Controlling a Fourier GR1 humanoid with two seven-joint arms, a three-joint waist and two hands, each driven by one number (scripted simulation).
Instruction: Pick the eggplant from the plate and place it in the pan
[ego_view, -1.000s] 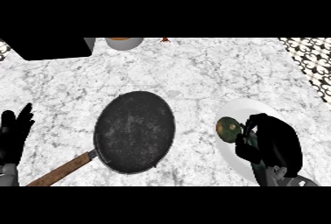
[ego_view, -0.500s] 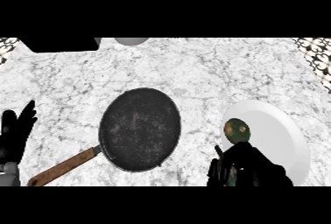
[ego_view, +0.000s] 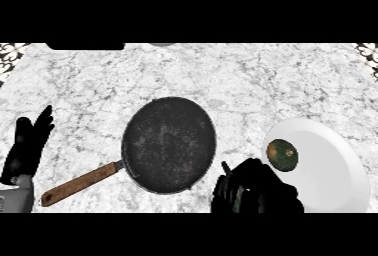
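The eggplant (ego_view: 282, 154) lies on the left part of the white plate (ego_view: 325, 170), its stem end facing up. The right hand (ego_view: 255, 189) sits just left of the plate's lower edge, near the eggplant but apart from it; it shows as a dark mass with curled fingers holding nothing. The dark pan (ego_view: 169, 144) rests on the marble counter (ego_view: 244, 80) between the two hands, its wooden handle (ego_view: 77, 184) pointing down-left. The left hand (ego_view: 26, 147) rests at the left edge, fingers straight and upward.
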